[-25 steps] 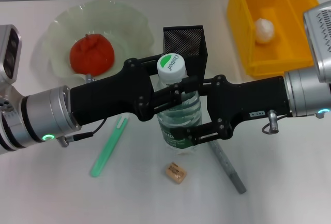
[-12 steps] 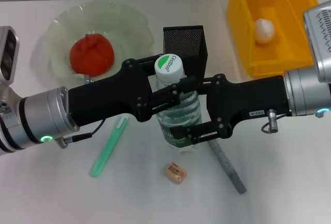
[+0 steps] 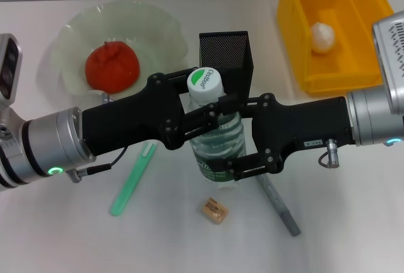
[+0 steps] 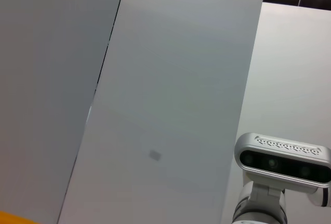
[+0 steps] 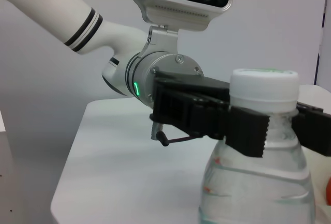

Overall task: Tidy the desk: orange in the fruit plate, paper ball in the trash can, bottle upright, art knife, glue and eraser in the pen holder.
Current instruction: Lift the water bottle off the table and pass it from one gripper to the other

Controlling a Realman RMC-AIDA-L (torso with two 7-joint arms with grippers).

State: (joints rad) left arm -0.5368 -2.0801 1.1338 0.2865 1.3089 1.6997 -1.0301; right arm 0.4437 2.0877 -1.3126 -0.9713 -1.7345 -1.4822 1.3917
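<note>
At frame centre my left gripper (image 3: 196,118) pinches the bottle (image 3: 218,144) just under its cap, while my right gripper (image 3: 233,150) clamps its body lower down. It stands upright on the desk (image 3: 353,222), just before the pen holder (image 3: 225,52).

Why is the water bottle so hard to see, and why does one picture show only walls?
Head view: the bottle is see-through, and both black grippers, left and right, cover it. Left wrist view: that camera points away at bare wall.
</note>
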